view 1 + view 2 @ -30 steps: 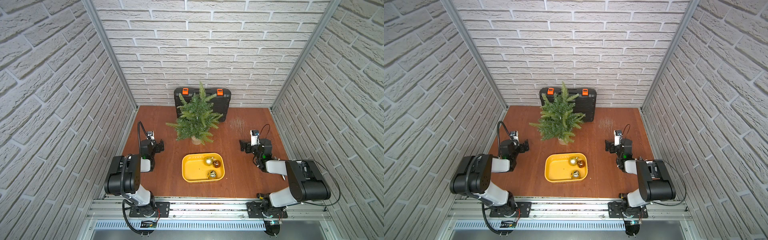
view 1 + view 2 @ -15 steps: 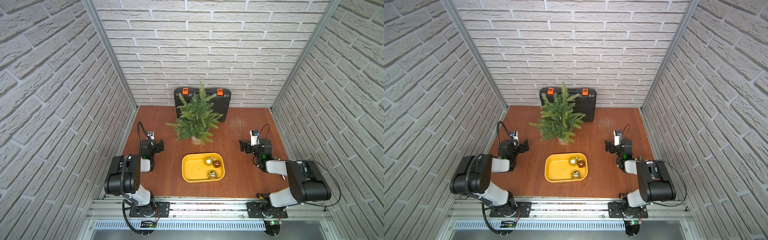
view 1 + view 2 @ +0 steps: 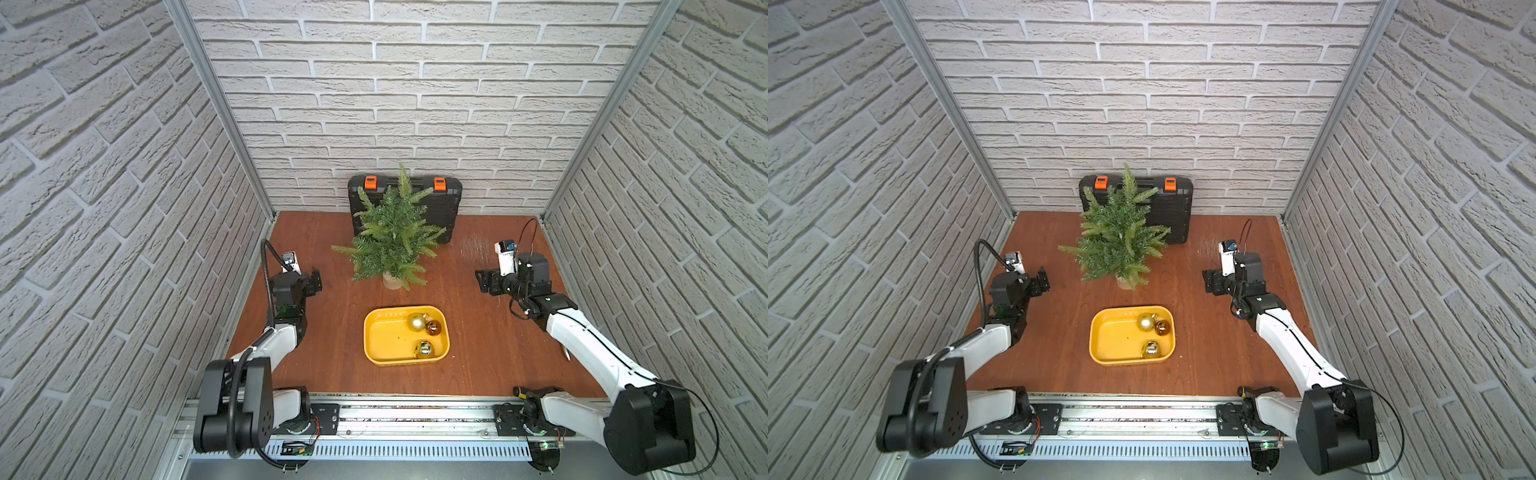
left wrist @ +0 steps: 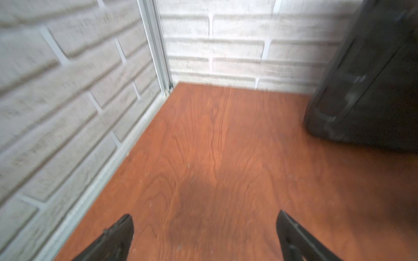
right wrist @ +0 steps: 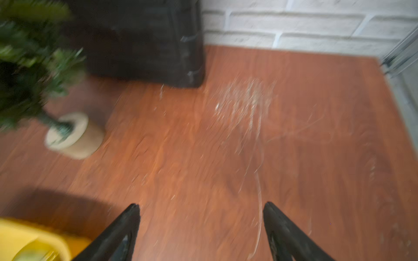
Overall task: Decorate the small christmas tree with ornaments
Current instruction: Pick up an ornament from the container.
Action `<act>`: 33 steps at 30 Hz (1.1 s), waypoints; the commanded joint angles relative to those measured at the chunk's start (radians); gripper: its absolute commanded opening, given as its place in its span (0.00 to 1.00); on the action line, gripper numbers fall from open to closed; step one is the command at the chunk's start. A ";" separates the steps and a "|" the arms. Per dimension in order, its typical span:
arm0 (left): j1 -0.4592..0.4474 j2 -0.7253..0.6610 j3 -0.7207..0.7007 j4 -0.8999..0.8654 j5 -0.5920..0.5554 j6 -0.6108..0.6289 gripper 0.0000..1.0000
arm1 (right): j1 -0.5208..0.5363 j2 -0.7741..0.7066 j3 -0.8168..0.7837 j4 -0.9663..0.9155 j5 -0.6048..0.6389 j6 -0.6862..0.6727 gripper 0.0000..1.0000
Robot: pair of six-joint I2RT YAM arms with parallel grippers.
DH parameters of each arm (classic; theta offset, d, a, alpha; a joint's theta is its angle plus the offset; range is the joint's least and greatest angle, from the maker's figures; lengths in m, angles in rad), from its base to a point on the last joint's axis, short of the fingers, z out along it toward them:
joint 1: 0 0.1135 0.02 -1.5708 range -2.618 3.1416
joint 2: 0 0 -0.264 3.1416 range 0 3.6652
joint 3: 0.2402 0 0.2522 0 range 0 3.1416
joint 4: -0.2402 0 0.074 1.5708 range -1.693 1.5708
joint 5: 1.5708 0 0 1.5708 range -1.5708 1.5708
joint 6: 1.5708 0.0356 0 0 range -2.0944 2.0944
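Ornaments [image 3: 417,322] well apart from both jaws

Wooden table [image 3: 332,332]: tree [image 3: 392,245], tray [image 3: 376,340], case [image 3: 446,208]

Upright tree [image 3: 392,245], three ornaments [image 3: 416,322] in tray [image 3: 384,343]

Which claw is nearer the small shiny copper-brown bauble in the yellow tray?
Right. The right claw is past the far right corner of the yellow plastic tray, the side where the copper-brown bauble lies; the left claw is off the tray's opposite side, farther away.
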 commanded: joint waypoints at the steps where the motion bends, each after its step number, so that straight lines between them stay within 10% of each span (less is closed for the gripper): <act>1: -0.044 -0.080 0.073 -0.252 -0.147 -0.098 0.98 | 0.071 -0.077 -0.009 -0.229 0.015 0.134 0.77; 6: -0.018 -0.170 0.215 -0.578 -0.075 -0.397 0.98 | 0.207 -0.140 -0.011 -0.376 0.040 0.293 0.69; 12: 0.168 -0.243 0.248 -0.708 0.341 -0.530 0.98 | 0.423 -0.139 0.017 -0.488 0.078 0.421 0.66; 21: 0.244 -0.242 0.408 -0.973 0.466 -0.291 0.98 | 0.717 0.070 0.191 -0.627 0.144 0.514 0.74; 33: 0.286 -0.270 0.437 -1.035 0.425 -0.199 0.98 | 0.805 0.343 0.311 -0.616 0.145 0.722 0.76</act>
